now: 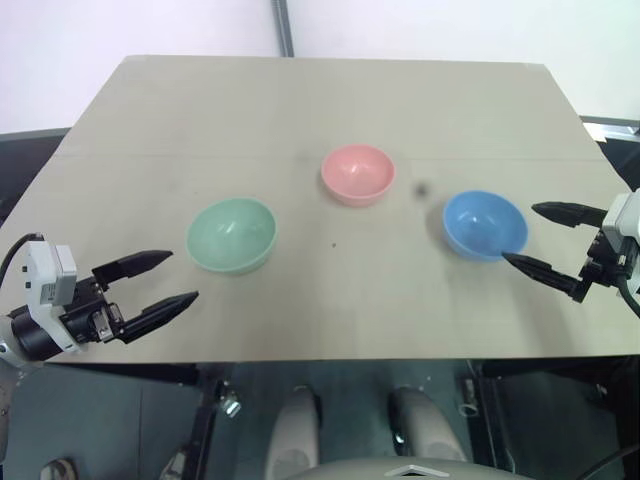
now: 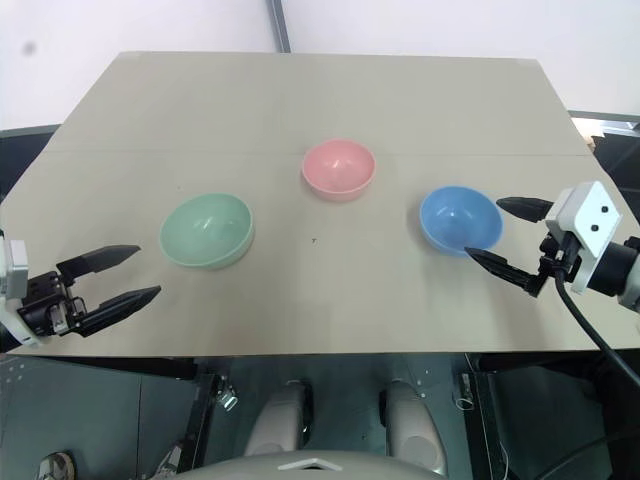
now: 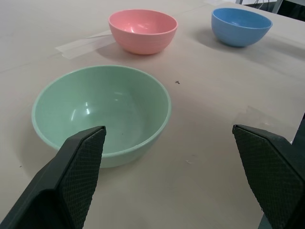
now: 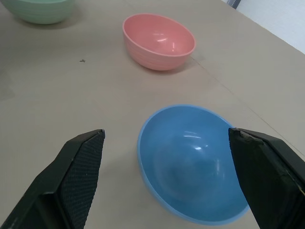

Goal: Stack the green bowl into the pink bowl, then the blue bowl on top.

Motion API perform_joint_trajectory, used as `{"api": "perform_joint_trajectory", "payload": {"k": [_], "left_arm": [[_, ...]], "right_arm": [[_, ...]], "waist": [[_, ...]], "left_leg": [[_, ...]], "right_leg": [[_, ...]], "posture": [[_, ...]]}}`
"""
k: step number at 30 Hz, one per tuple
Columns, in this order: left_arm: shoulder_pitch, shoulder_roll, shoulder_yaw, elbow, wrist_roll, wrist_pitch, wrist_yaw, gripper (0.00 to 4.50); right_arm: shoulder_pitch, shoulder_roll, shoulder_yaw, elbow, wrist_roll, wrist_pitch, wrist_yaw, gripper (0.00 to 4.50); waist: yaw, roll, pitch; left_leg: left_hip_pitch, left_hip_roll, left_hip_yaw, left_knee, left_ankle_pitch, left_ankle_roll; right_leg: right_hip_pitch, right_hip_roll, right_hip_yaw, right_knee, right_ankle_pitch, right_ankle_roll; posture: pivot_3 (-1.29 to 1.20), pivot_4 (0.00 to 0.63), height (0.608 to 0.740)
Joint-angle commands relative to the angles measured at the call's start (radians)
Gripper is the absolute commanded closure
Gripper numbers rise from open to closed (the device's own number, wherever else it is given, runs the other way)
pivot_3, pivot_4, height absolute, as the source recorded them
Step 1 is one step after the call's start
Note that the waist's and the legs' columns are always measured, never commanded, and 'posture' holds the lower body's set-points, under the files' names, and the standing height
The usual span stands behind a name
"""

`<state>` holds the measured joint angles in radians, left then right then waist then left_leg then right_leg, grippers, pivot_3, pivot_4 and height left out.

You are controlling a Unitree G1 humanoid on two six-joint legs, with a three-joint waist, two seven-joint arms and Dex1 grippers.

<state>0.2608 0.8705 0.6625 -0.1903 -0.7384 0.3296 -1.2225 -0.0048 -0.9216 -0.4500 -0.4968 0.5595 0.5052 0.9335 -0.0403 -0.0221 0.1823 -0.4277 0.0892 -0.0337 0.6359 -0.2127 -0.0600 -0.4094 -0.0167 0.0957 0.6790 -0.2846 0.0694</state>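
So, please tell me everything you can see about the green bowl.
The green bowl is round, smooth and pale mint green, seemingly plastic, with faint highlights inside. It is empty and sits upright on the tan table, toward the robot's left, apart from the pink bowl and the blue bowl. Nothing touches it but the table. The open left hand hovers just short of it.

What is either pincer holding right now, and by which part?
Nothing is held. The left pincer stands open short of the round mint-green plastic bowl; the right pincer stands open beside the round sky-blue plastic bowl.
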Motion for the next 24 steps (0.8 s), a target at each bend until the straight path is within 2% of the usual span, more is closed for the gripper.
{"api": "perform_joint_trajectory", "payload": {"k": [1, 6, 9, 12, 18, 24], "left_arm": [[-0.04, 0.008, 0.003, -0.057, -0.034, 0.026, 0.029, 0.02], [-0.157, 0.01, -0.054, -0.128, -0.132, 0.131, 0.089, 0.02], [-0.229, 0.003, -0.101, -0.187, -0.19, 0.185, 0.135, 0.02], [-0.261, 0.006, -0.146, -0.221, -0.194, 0.208, 0.148, 0.02], [-0.248, 0.016, -0.189, -0.278, -0.177, 0.219, 0.137, 0.02], [-0.189, 0.017, -0.154, -0.333, -0.178, 0.229, 0.153, 0.02]], "right_arm": [[-0.028, -0.014, -0.009, -0.026, 0.022, 0.009, -0.01, 0.0], [-0.162, 0.02, 0.089, -0.046, 0.071, 0.071, -0.072, 0.0], [-0.328, 0.11, 0.252, -0.054, 0.081, 0.107, -0.129, 0.0], [-0.444, 0.124, 0.456, -0.028, -0.101, 0.099, -0.173, 0.0], [-0.679, 0.27, 0.737, 0.277, -0.313, -0.018, -0.121, 0.0], [-0.883, 0.459, 0.86, 0.697, -0.49, -0.222, -0.106, 0.0]], "waist": [[0.0, 0.0, 0.0], [0.0, 0.0, 0.0], [-0.01, 0.0, 0.0], [-0.011, 0.001, 0.001], [-0.004, 0.001, 0.001], [-0.004, 0.002, 0.001]], "left_leg": [[0.0, 0.0, 0.0, 0.0, 0.0, 0.0], [0.0, 0.0, 0.0, 0.002, 0.0, 0.0], [0.001, 0.0, 0.0, 0.001, 0.0, 0.0], [0.0, 0.001, -0.001, 0.001, 0.0, 0.0], [-0.002, 0.0, -0.001, 0.001, 0.0, 0.0], [-0.002, 0.001, -0.001, 0.001, 0.0, 0.0]], "right_leg": [[0.0, 0.0, 0.0, 0.0, 0.0, 0.0], [0.001, 0.0, 0.0, 0.001, 0.0, 0.0], [0.0, 0.001, 0.0, 0.002, 0.0, 0.0], [0.0, 0.001, 0.0, 0.003, 0.0, 0.0], [-0.002, 0.001, 0.0, 0.002, 0.001, 0.0], [-0.003, 0.001, 0.0, 0.003, 0.001, 0.0]], "posture": [[0.0, 0.15, 0.74], [0.0, 0.15, 0.74], [0.0, 0.15, 0.74], [0.0, 0.15, 0.74], [0.0, 0.15, 0.74], [0.0, 0.15, 0.74]]}}
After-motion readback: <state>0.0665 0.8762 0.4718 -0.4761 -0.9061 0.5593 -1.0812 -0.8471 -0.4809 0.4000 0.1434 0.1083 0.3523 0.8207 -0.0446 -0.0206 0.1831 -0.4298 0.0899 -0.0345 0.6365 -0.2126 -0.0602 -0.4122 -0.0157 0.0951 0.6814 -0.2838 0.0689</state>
